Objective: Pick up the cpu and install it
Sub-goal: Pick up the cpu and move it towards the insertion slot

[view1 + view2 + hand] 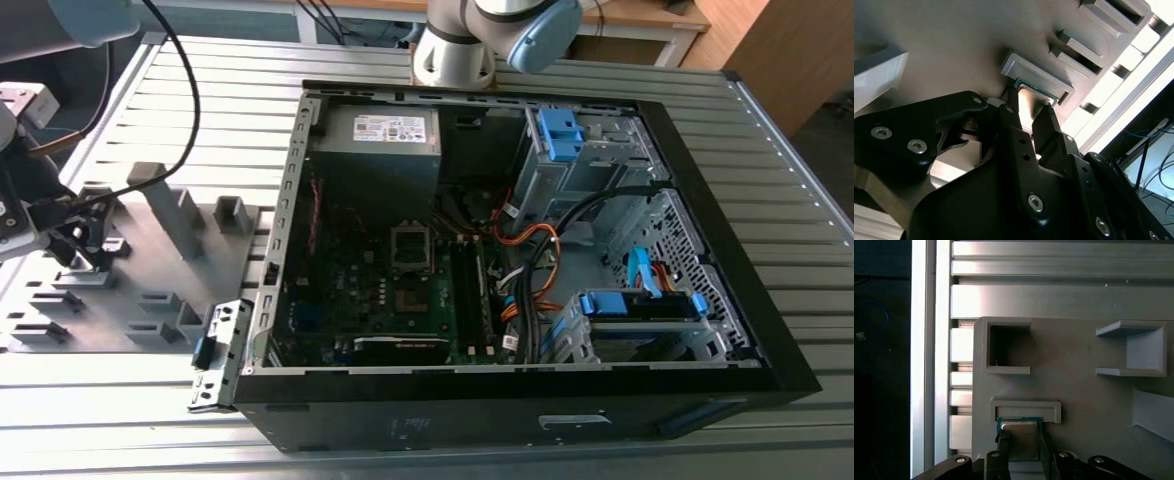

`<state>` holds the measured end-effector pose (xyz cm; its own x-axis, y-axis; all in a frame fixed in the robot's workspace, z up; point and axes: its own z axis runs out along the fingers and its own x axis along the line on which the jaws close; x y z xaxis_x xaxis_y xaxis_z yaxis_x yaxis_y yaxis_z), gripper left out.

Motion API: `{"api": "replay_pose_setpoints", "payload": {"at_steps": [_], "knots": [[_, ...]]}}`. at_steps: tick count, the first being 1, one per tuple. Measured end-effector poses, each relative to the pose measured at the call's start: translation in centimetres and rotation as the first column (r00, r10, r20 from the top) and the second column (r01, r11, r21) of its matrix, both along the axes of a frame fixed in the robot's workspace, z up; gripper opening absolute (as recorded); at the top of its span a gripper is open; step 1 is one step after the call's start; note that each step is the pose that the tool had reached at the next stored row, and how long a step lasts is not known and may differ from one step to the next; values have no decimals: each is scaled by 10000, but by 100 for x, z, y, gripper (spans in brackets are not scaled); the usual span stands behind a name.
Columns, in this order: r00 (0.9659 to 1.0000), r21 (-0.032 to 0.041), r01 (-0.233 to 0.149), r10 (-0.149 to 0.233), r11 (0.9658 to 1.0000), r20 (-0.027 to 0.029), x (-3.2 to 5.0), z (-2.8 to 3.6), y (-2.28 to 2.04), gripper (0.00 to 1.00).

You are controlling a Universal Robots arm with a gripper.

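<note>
Cpu (1019, 439) (1032, 101): small flat square chip, silver-grey metal top, green rim. Location: lying flat on the grey plastic fixture tray (1079, 405) (954, 45) (147, 300), one edge butted against a low grey U-shaped bracket (1025, 406) (1036, 75) moulded on the tray.

Gripper (1023, 442) (1030, 116) (78, 250): black, two-fingered, screw-fastened links. Position: low over the tray at the exterior view's left. In both wrist views the two fingers (1001, 438) (1012, 120) stand on opposite sides of the cpu and bear against its edges, clamped on it while it rests on the tray.

Fixture tray: carries further grey open-sided pockets (1004, 347) and upright blocks (171, 215); sits on the slatted aluminium desk (400, 80), just beside the case.

Black open-sided computer case (534, 410): lies on the desk at the exterior view's right of the tray. Contents: green motherboard (387, 310) with a square metal-framed socket (411, 246), orange and black cables (527, 250), blue drive brackets (561, 130).
</note>
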<state>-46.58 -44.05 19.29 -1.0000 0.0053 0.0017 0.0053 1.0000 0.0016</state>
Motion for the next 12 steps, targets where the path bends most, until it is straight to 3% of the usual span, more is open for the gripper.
{"api": "replay_pose_setpoints", "payload": {"at_steps": [12], "knots": [[10000, 2, 0, 0, 10000, -1, 0, 22, 0, 38]]}}
